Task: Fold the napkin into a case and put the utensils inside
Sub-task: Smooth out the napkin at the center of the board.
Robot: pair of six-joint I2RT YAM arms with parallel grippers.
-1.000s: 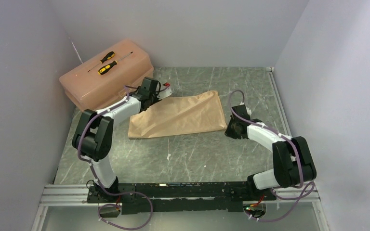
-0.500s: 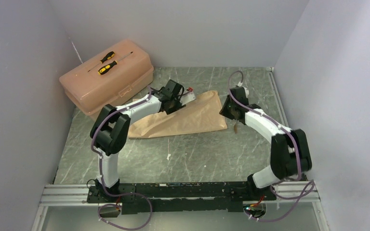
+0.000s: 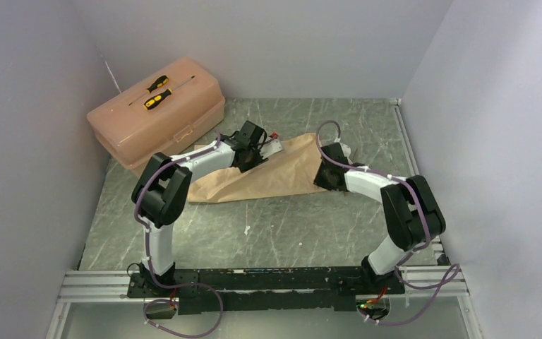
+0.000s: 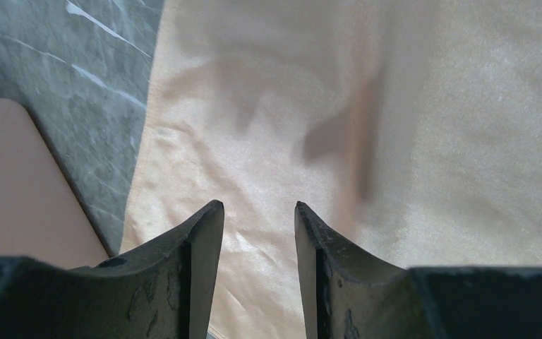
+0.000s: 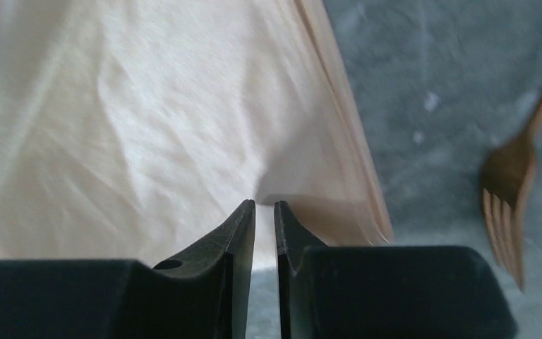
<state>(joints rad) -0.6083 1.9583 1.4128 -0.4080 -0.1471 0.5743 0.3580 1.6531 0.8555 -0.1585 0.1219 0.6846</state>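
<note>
The napkin (image 3: 275, 171) lies flat and creased on the far half of the table (image 3: 289, 226), a long tan shape slanting from centre-left up toward the right. The left gripper (image 4: 255, 212) is over its far left part, jaws spread part way with nothing between them, only cloth below. The right gripper (image 5: 263, 206) is at the napkin's right end, jaws almost pressed together with just a thin slit. The cloth puckers at the tips, but I cannot tell if any is actually pinched. A fork (image 5: 514, 173) from the utensils lies on the bare table just off the napkin's right edge, tines toward the camera and blurred. The pink toolbox (image 3: 157, 121) sits in the far left corner with two screwdrivers (image 3: 155, 92) on its lid.
</note>
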